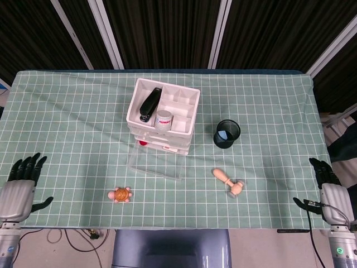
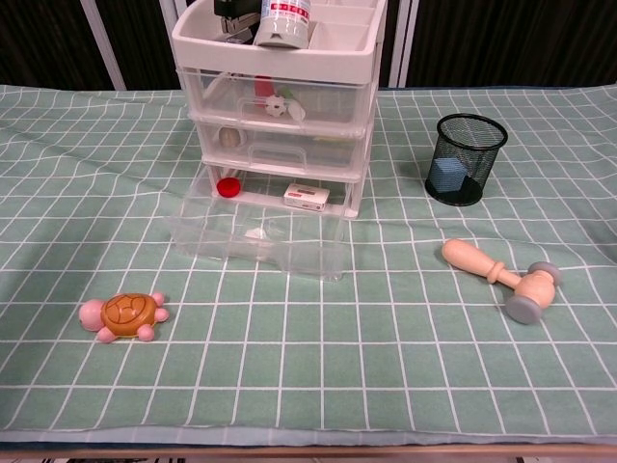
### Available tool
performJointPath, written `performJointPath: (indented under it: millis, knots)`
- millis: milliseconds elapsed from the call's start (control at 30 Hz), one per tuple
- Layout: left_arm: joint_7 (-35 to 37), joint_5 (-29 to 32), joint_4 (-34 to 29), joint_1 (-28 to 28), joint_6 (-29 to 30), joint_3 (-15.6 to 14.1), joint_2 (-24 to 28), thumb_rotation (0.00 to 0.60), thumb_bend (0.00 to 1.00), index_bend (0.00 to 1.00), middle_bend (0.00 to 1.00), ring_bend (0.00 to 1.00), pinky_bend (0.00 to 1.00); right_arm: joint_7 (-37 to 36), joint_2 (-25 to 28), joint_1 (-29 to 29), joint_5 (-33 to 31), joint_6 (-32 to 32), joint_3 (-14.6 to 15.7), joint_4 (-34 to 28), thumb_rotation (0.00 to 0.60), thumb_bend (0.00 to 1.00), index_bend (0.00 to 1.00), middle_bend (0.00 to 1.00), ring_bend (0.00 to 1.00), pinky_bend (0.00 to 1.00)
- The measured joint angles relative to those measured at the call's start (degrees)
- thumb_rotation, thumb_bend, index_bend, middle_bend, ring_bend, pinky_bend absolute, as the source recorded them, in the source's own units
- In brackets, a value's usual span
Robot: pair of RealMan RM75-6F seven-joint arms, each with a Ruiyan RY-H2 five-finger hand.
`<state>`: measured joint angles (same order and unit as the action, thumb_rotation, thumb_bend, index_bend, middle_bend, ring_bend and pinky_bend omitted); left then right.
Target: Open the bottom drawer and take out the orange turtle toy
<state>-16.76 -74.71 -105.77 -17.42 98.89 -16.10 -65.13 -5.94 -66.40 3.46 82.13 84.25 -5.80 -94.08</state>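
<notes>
The orange turtle toy (image 1: 119,195) (image 2: 124,315) lies on the green checked cloth, in front and to the left of the drawer unit (image 1: 163,114) (image 2: 281,106). The clear bottom drawer (image 1: 155,162) (image 2: 258,243) stands pulled out toward the front. My left hand (image 1: 18,194) hangs at the table's front left corner, fingers spread, holding nothing, well away from the turtle. At the front right corner my right hand (image 1: 329,192) is likewise spread and empty. Neither hand shows in the chest view.
A black mesh cup (image 1: 226,134) (image 2: 467,158) stands right of the drawers. A wooden toy hammer (image 1: 229,181) (image 2: 501,277) lies front right. A black stapler (image 1: 149,104) and a small jar (image 1: 164,119) sit in the top tray.
</notes>
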Motion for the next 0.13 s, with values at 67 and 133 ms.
performJointPath:
  millis: [67,133]
  knots:
    - [2.80,-0.67,2.87,2.10,0.72,-0.19,0.02,0.600,0.07,0.00,0.00,0.00,0.02,0.23,-0.08,-0.05,0.14,0.29,-0.01,0.00,0.600,0.10,0.00,0.10,0.00,0.18]
    - [5.11,-1.07,4.45,3.10,0.66,0.38,-0.01,0.600,0.07,0.00,0.00,0.00,0.02,0.58,-0.19,-0.07,0.50,0.58,0.02,0.11,0.600,0.09,0.00,0.10,0.00,0.18]
